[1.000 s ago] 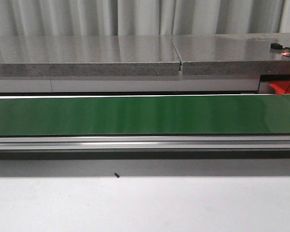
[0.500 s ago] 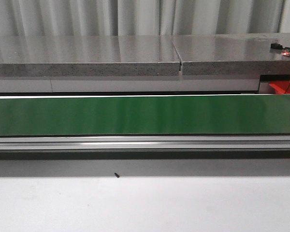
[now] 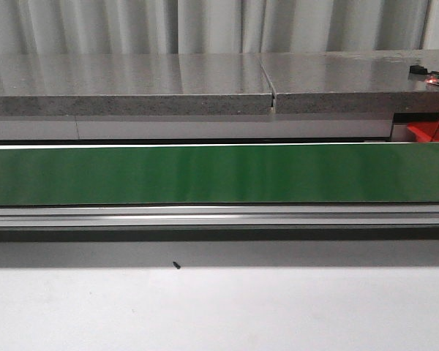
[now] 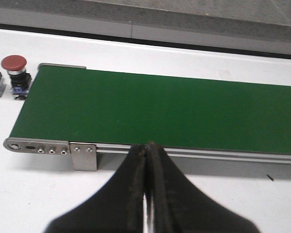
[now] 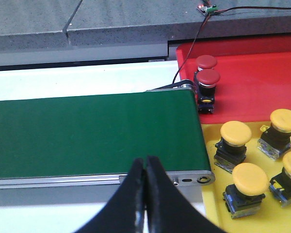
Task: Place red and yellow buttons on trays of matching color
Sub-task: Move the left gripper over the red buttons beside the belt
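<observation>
Nothing is shifting on the green belt (image 3: 205,174); I am keeping my left gripper (image 4: 146,194) and right gripper (image 5: 145,194) pressed together, empty, no writing showing.

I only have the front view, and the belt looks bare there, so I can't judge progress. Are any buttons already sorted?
Observer: Yes. The right wrist view shows two red buttons on the red tray, past the end of the belt.
Operator: Any yellow ones?
Observer: Four yellow buttons sit on the yellow tray beside it.
Operator: Is anything left to sort?
Observer: The left wrist view shows an unsorted red button standing on the white table off the belt's other end. Another is cut off at the frame edge.
</observation>
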